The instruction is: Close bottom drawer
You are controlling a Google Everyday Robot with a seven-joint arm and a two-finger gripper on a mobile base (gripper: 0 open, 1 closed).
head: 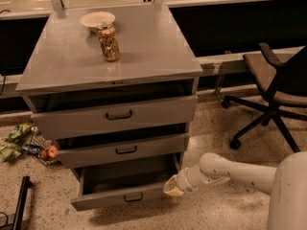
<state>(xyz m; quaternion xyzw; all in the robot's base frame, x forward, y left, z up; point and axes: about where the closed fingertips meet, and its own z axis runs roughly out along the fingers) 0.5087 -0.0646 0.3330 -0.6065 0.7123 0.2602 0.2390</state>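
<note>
The bottom drawer (122, 195) is the lowest of three grey cabinet drawers, with a small black pull handle (133, 197). It stands pulled out well past the two drawers above, and its inside looks empty. My gripper (172, 187) sits at the end of a white arm that reaches in from the lower right. It is right against the right end of the bottom drawer's front panel, low near the floor.
The top drawer (115, 115) and middle drawer (122, 150) stand slightly open. A jar (109, 42) and a bowl (97, 19) sit on the cabinet top. An office chair (273, 85) stands at the right. A wire basket with snack bags sits on the floor at the left.
</note>
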